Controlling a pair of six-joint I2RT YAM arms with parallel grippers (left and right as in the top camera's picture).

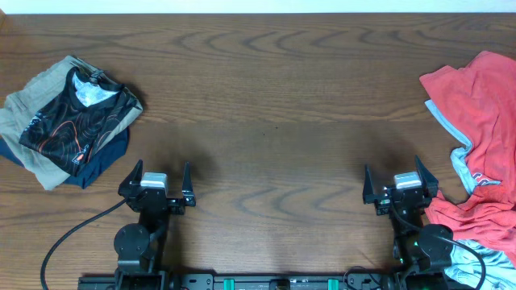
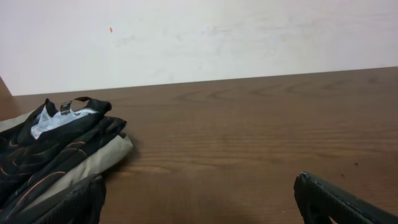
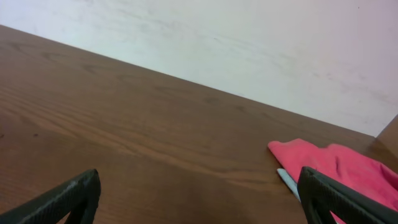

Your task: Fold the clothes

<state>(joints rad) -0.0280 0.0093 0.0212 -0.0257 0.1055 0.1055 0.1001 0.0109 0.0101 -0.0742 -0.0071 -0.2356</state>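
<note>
The clothes, a crumpled coral-red T-shirt (image 1: 480, 129), lie in a heap at the table's right edge; a corner of the red T-shirt (image 3: 339, 163) shows in the right wrist view. My right gripper (image 1: 397, 182) stands open near the front edge, just left of the heap, with nothing between its fingers (image 3: 71, 198). At the front left my left gripper (image 1: 158, 179) is open too, with bare wood between its fingers (image 2: 333, 200).
A stack of folded garments sits at the far left, topped by a black shirt with orange lines (image 1: 76, 121) (image 2: 53, 140) over beige and navy pieces. A light blue garment (image 1: 476, 262) lies under the red heap. Cables run by each arm's base.
</note>
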